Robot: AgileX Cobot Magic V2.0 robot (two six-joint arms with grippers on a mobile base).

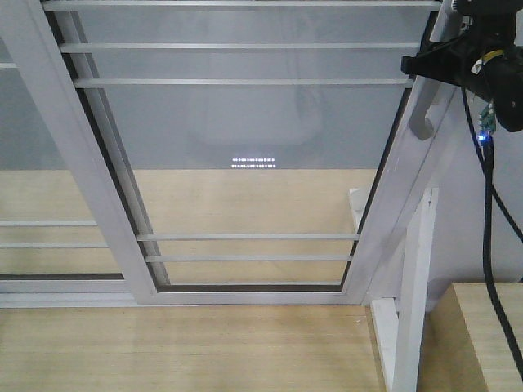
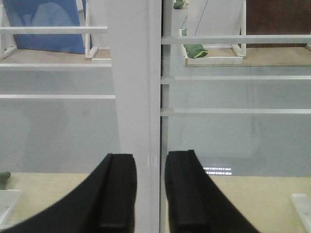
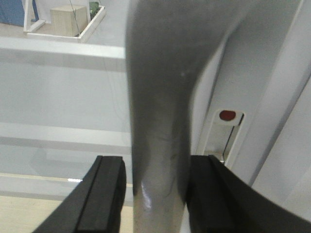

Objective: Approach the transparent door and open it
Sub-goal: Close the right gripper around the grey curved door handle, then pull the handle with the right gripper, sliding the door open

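Right gripper (image 3: 155, 194) clamped on grey pull handle (image 3: 160, 97) at right edge of transparent door (image 1: 245, 163) dead ahead, left gripper (image 2: 150, 194) narrowly parted, empty (facing a frame post (image 2: 133, 97)); risk: pads slip along the smooth curved handle when the sideways pull starts, so the door won't budge.
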